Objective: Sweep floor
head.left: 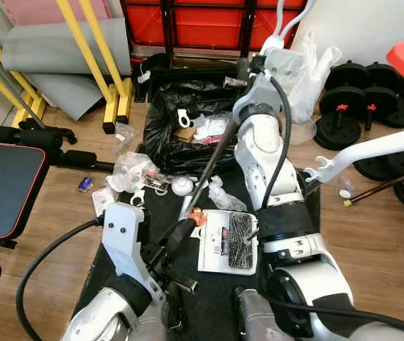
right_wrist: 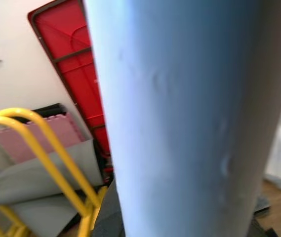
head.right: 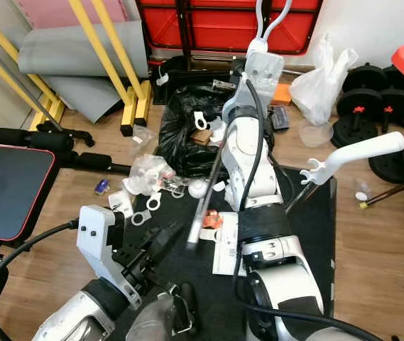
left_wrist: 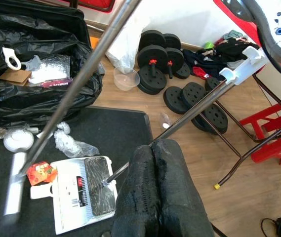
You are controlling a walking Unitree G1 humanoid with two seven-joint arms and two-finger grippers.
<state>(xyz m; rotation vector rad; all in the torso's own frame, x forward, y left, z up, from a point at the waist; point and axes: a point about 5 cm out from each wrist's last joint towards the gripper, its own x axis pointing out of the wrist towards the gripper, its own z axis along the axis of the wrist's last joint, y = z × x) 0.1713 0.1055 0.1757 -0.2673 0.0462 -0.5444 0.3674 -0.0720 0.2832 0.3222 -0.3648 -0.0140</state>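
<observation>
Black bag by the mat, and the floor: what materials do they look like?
Black bag: thin glossy plastic film, judging by its crinkles and shiny highlights. Floor: wood or wood-look laminate with a satin finish; plank seams and grain are visible, but which of the two is unclear.

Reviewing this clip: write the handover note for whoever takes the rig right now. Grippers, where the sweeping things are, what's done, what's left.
Left gripper: fingers shut on nothing, clear of the thin metal rod of the dustpan, which lies on the black mat.
Right gripper: raised by the black rubbish bag, up at the broom handle; finger state unclear.
Done: some rubbish already sits in the bag.
Left: plastic wrappers, white rings and a red packet lie loose on the mat and wood floor; sweep them into the dustpan and tip it into the bag.
</observation>
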